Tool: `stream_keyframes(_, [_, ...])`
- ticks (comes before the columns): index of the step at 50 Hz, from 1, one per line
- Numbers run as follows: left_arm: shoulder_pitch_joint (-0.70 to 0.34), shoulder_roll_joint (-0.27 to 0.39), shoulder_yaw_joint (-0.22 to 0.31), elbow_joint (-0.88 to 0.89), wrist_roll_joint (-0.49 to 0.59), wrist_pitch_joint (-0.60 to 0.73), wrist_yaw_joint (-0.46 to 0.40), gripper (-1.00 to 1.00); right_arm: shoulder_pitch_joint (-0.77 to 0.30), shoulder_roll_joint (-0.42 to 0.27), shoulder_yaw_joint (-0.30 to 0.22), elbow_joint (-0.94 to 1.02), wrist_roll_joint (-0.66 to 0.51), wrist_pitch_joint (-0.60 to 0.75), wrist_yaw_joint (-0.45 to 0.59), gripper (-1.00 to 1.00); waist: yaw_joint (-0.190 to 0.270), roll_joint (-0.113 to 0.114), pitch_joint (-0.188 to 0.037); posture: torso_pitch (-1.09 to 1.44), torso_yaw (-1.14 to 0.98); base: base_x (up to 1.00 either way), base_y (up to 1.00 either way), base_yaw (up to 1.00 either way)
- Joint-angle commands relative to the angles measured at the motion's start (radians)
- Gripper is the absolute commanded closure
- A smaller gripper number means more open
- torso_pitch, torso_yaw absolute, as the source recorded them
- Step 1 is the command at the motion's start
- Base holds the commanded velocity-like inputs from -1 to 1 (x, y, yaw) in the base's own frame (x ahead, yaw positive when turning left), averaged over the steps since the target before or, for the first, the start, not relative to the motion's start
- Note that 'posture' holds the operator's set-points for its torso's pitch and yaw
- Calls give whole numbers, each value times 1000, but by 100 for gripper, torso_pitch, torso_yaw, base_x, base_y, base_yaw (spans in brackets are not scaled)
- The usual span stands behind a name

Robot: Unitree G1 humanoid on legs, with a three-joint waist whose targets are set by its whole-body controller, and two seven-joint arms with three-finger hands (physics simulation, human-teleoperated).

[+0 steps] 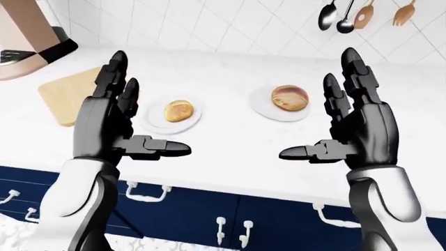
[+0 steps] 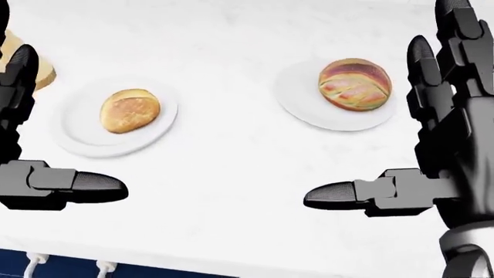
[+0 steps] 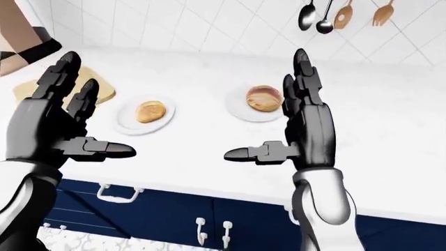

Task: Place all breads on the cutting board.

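Two breads wait on the white counter (image 2: 231, 174), each on its own white plate: a small golden bun (image 2: 130, 110) on the left plate (image 2: 77, 136), and a larger round loaf (image 2: 355, 83) with scored, darker crust on the right plate (image 2: 305, 101), which sits at about two o'clock from the bun. The wooden cutting board (image 1: 66, 94) lies at about ten o'clock from the bun in the left-eye view, well apart from the loaf and near the bun's plate. Both hands are raised above the counter edge, holding nothing: the left hand (image 1: 111, 123) has its fingers straight up and its thumb pointing inward, spread wide, and the right hand (image 1: 355, 130) mirrors it, equally wide. Both breads are probably light and somewhat yielding, with a dry crust that should not slip; a squeeze too hard could dent them, and the plates beneath may slide if a finger catches a rim. The best hold is likely across the widest part of each dome, thumb on one side and fingers opposite, low enough to cup the underside. The loaf may nearly fill a three-finger span. Much is hard to read: the left hand covers part of the board in both eye views, the head view shows only a sliver of it at nine o'clock, and the undersides of the breads are hidden. Utensils (image 1: 362, 14) hang on the tiled wall at one o'clock.
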Motion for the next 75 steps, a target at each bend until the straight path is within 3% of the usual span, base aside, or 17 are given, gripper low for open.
stream_keyframes(1, [-16, 4, 0, -25, -5, -25, 0, -100, -38, -16, -18, -31, 2, 17, -8, -100, 2, -8, -21, 0, 0, 0, 0, 0])
stream_keyframes(2, [-15, 4, 2, -26, -6, -26, -1, -100, -47, -21, -23, -34, 4, 29, -9, -100, 7, -19, -23, 0, 0, 0, 0, 0])
stream_keyframes(3, [-15, 4, 1, -28, -6, -24, 1, -100, -55, -26, -29, -27, 4, 34, -11, -100, 3, -2, -16, 0, 0, 0, 0, 0])
stream_keyframes(12, [-17, 8, -2, -25, -3, -25, 1, -100, -173, -86, -43, -1, -1, 164, -26, -100, -3, 17, -36, 0, 0, 0, 0, 0])
stream_keyframes(19, [-40, 13, 1, -42, -8, 10, 4, -100, -363, -145, -32, 169, -30, 218, -24, -100, -7, 20, -38, 0, 0, 0, 0, 0])
stream_keyframes(24, [-37, 15, 7, -39, -12, 5, 2, -100, -516, -205, 45, 322, -131, 265, 14, -100, -8, 20, -38, 0, 0, 0, 0, 0])
stream_keyframes(35, [-45, 17, 8, -39, -24, 11, 12, -100, -708, -215, 133, 600, -400, 276, 266, -100, -9, 25, -36, 0, 0, 0, 0, 0])
stream_keyframes(44, [-47, 14, 2, -44, -23, 15, 17, -100, -731, -203, 151, 699, -680, 251, 466, -100, -8, 29, -33, 0, 0, 0, 0, 0])
stream_keyframes(53, [-40, 12, 1, -40, -19, 2, 14, -100, -762, -178, 134, 813, -853, 209, 603, -100, -11, 36, -32, 0, 0, 0, 0, 0])
stream_keyframes(65, [-43, 8, -10, -51, -14, 16, 15, -100, -757, -161, 108, 913, -890, 156, 607, -100, -11, 38, -33, 0, 0, 0, 0, 0])
stream_keyframes(75, [-34, 4, -4, -42, -13, 1, 10, -100, -777, -156, 93, 1076, -827, 78, 500, -100, -12, 38, -36, 0, 0, 0, 0, 0])
